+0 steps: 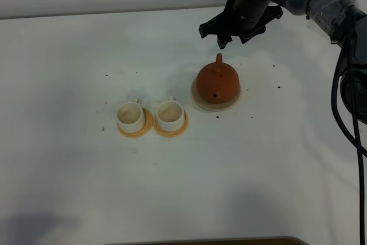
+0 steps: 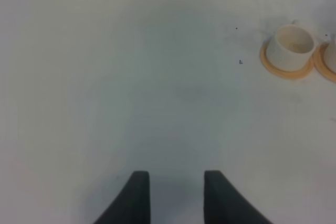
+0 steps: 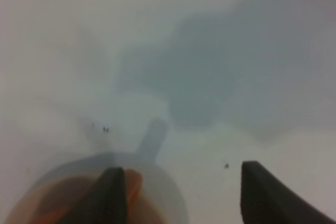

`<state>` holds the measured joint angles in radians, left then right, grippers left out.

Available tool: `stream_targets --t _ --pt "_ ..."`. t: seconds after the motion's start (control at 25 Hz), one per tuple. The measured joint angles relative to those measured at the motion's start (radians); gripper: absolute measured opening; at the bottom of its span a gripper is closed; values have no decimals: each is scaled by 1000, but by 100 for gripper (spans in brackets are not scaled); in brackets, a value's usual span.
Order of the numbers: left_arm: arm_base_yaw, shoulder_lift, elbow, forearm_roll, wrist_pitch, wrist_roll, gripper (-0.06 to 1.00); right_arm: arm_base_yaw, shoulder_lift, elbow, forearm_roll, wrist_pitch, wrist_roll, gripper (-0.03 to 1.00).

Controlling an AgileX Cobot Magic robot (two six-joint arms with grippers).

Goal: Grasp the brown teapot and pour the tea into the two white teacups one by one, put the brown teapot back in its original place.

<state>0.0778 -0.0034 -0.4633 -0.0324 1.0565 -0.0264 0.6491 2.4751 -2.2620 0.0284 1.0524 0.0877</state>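
Note:
The brown teapot [image 1: 218, 83] sits upright on its pale cream coaster [image 1: 232, 102], right of centre. My right gripper [image 1: 232, 41] hangs open just behind and above it, touching nothing. In the right wrist view the teapot [image 3: 52, 203] is a blur beside one finger [image 3: 113, 192]. The two white teacups [image 1: 131, 116] [image 1: 170, 115] stand side by side on orange coasters [image 1: 136, 131], to the teapot's front left. Their insides look pale, and no tea shows. My left gripper [image 2: 177, 198] hovers open over bare table, with one teacup [image 2: 290, 47] some way off.
Small dark specks dot the white table [image 1: 258, 170]. Black cables [image 1: 347, 84] hang along the right edge. A dark strip [image 1: 229, 240] lies at the table's front edge. The left arm is out of the exterior high view.

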Motion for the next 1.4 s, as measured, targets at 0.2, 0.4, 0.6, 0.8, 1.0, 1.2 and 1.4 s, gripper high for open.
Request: stream_targets --t 0.2,0.4,0.6,0.8,1.0,1.2,1.4 --pt "0 0 0 0 0 0 29 12 3 0 32 -1 -9 51" --pt "0 0 0 0 1 0 29 25 6 0 43 -1 -23 51" --pt "0 0 0 0 1 0 29 26 28 -1 34 -2 -29 51" --pt "0 0 0 0 1 0 29 28 47 -1 8 -4 -33 51" --pt "0 0 0 0 1 0 29 28 47 -3 -28 0 -34 51" --pt "0 0 0 0 1 0 29 28 47 -9 -44 17 -34 51" --pt "0 0 0 0 1 0 29 28 47 -23 -86 70 -31 51"
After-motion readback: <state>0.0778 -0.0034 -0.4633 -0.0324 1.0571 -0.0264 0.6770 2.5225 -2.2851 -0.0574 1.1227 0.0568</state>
